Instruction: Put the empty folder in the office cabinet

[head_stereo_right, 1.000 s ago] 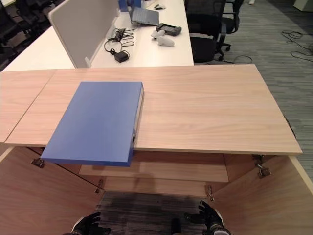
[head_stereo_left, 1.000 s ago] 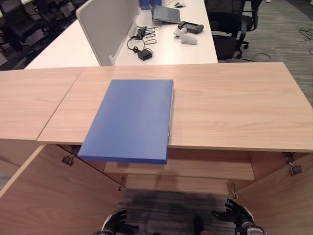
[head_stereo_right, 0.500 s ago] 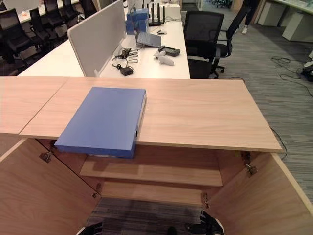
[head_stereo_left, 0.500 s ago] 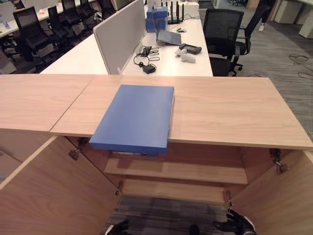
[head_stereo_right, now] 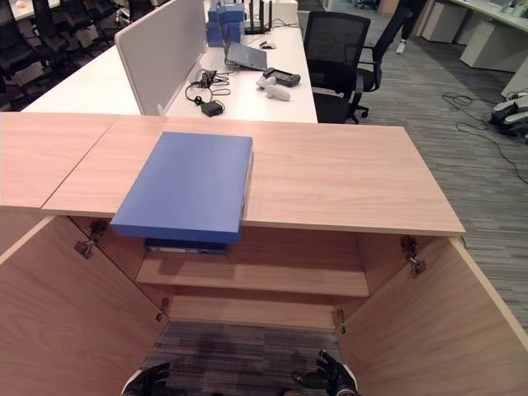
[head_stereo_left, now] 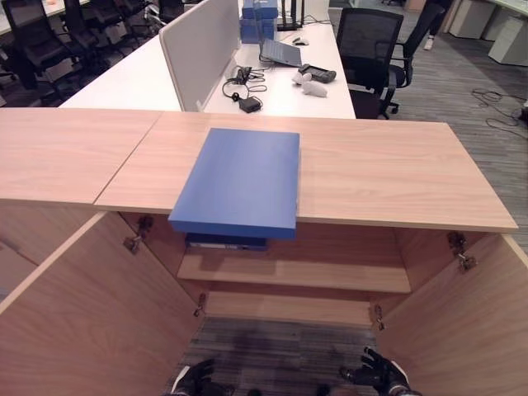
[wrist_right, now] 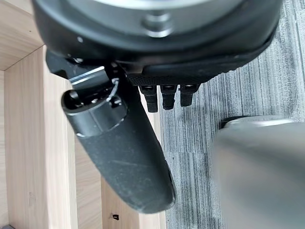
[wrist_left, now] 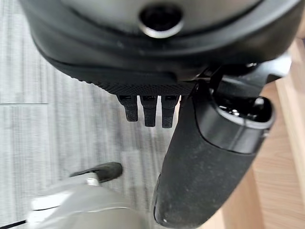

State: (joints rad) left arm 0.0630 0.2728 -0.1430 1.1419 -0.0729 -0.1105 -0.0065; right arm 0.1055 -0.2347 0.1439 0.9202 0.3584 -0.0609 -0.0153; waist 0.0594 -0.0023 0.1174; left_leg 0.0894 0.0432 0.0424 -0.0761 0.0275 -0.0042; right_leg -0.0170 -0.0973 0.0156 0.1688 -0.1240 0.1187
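Two hands, left hand (head_stereo_left: 196,381) and right hand (head_stereo_left: 375,375), hang low, fingers relaxed, empty. Blue folder (head_stereo_left: 239,181) lies well above on the cabinet top (head_stereo_left: 388,177), long axis running away, overhanging the edge; left hand nearer.

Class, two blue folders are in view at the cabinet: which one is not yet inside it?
The large folder lying flat on the cabinet top, overhanging its front edge. The other folder lies below it on the upper shelf.
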